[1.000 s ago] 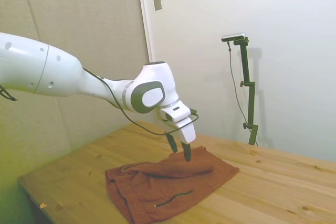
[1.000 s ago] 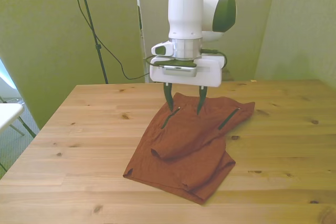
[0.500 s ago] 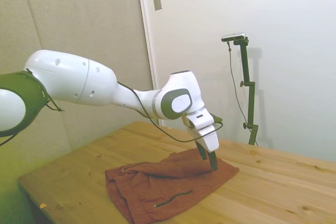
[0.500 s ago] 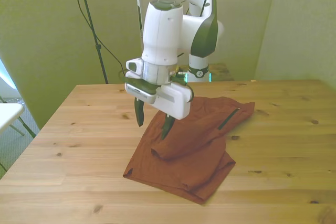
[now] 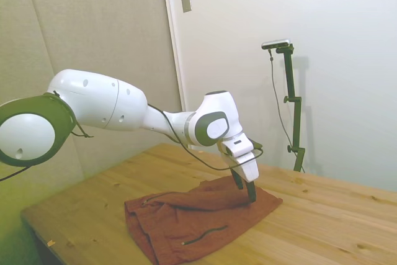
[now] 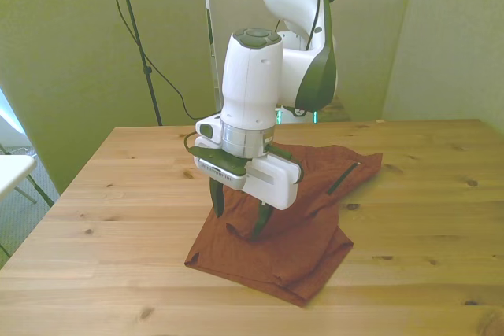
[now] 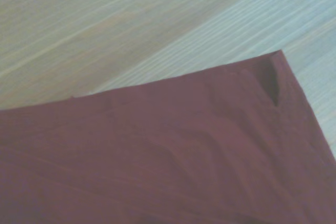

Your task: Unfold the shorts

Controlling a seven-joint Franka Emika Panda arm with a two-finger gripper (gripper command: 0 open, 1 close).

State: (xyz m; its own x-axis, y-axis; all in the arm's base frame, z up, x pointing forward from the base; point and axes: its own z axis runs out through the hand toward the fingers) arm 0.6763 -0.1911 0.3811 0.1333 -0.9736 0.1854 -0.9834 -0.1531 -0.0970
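The shorts [image 6: 299, 210] lie folded on the pale, knotty pine-plank worktop [image 6: 425, 234], a soft rust-red cloth heap with shallow creases and a rolled fold across the middle. A thin dark zipper line [image 6: 342, 179] runs near the edge of the shorts toward the front view's right, and a second one [image 5: 205, 235] shows in the side view. The gripper [image 6: 239, 216] hangs over the side of the shorts toward the front view's left, its two dark tapered fingers [image 6: 218, 200] spread apart and holding nothing, tips close to the cloth. In the wrist view a straight hem of the shorts [image 7: 173, 156] ends in a notched corner against the wood grain. No writing can be read anywhere.
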